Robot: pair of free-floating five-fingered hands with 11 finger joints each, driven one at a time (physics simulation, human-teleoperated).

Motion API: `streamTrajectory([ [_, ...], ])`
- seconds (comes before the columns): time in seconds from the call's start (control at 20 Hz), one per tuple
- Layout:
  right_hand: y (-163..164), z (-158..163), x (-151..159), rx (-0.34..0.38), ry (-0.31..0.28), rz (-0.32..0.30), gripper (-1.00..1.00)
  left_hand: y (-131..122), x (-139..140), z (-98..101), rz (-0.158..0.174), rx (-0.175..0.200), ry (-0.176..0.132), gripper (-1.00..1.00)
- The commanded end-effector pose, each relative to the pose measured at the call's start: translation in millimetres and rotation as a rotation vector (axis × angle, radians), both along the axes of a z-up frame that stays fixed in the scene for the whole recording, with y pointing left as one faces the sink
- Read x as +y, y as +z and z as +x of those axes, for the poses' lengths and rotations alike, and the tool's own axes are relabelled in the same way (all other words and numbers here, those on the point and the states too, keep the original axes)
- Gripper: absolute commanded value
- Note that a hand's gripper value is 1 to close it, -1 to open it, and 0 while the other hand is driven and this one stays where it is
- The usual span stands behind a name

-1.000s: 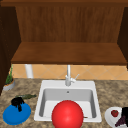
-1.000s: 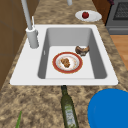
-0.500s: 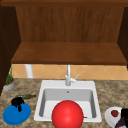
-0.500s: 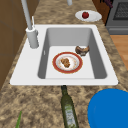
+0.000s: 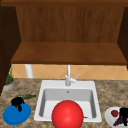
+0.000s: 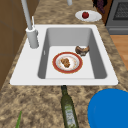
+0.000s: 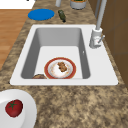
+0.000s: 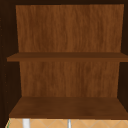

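Two matte black human-like hands (image 5: 18, 102), left and right (image 5: 123, 113).

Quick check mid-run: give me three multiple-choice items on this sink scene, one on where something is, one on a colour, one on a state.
1. Where is the tomato?
A. in the sink
B. on the white plate
C. on the shelf

2. What colour is the disc under the left hand?
A. blue
B. green
C. yellow

3. How does the bottle rest?
A. upright in the sink
B. lying on the counter
C. held in a hand

Key: 1 B, the right side view shows the tomato on the white plate beside the sink. 2 A, the front view shows a blue disc beneath the hand. 3 B, the left side view shows the bottle flat on the counter, neck toward the sink.
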State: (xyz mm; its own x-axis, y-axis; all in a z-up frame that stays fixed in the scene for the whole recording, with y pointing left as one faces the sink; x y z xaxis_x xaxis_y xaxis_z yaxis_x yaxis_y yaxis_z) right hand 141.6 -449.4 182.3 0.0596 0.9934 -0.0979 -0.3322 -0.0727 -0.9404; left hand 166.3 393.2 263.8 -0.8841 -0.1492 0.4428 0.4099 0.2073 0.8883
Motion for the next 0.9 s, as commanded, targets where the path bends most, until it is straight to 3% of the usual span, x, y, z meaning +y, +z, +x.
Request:
streamTrajectory([
  [0.0,-27,17,-4,-0.054,0.011,-0.035,1.00,0,0,0.0,0.000,0.000,0.000,0.00],
  [0.35,-74,47,-29,-0.103,0.007,-0.007,1.00,0,0,0.0,0.000,0.000,0.000,0.00],
  [0.55,-78,63,-60,-0.025,0.057,0.140,1.00,0,0,0.0,0.000,0.000,0.000,0.00],
  [0.75,-90,64,-66,0.060,0.093,0.285,1.00,0,0,0.0,0.000,0.000,0.000,0.00],
  [0.8,-90,65,-67,0.076,0.092,0.310,-1.00,0,0,0.0,0.000,0.000,0.000,0.00],
  [0.85,-86,65,-65,0.065,0.080,0.332,-1.00,0,0,0.0,0.000,0.000,0.000,0.00],
])
